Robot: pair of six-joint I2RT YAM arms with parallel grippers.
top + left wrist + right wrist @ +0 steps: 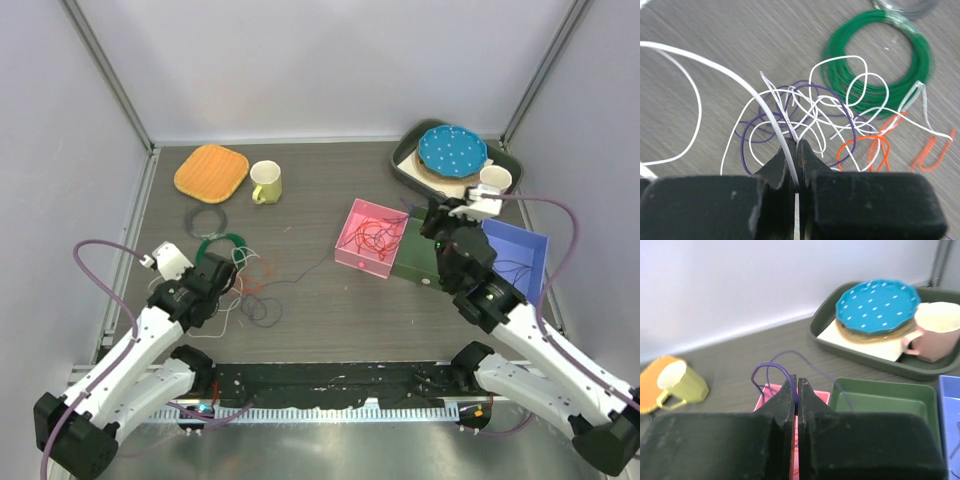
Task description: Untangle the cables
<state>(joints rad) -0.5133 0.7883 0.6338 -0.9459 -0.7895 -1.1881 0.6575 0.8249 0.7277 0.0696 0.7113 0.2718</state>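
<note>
Cables (pixel 805 112) are white, purple, orange (plate (pixel 452 149) teal, white-dotted).

We find the cables (pixel 248 281) at eight o'clock, boxes (pixel 362 264) at three, tray (pixel 404 168) at one, mug (pixel 266 182) at eleven.

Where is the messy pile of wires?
In the top view the cables lie on the left of the table, beside the green ring on its near side, with the left end effector shut on a white one.

Jaws of right gripper (pixel 796 385) pressed together on purple cable (pixel 771 366), loop arching above the tips. Pink box (pixel 821 396) directly beyond tips; green tray (pixel 880 405) just right; yellow-green mug (pixel 682 382) far left.
</note>
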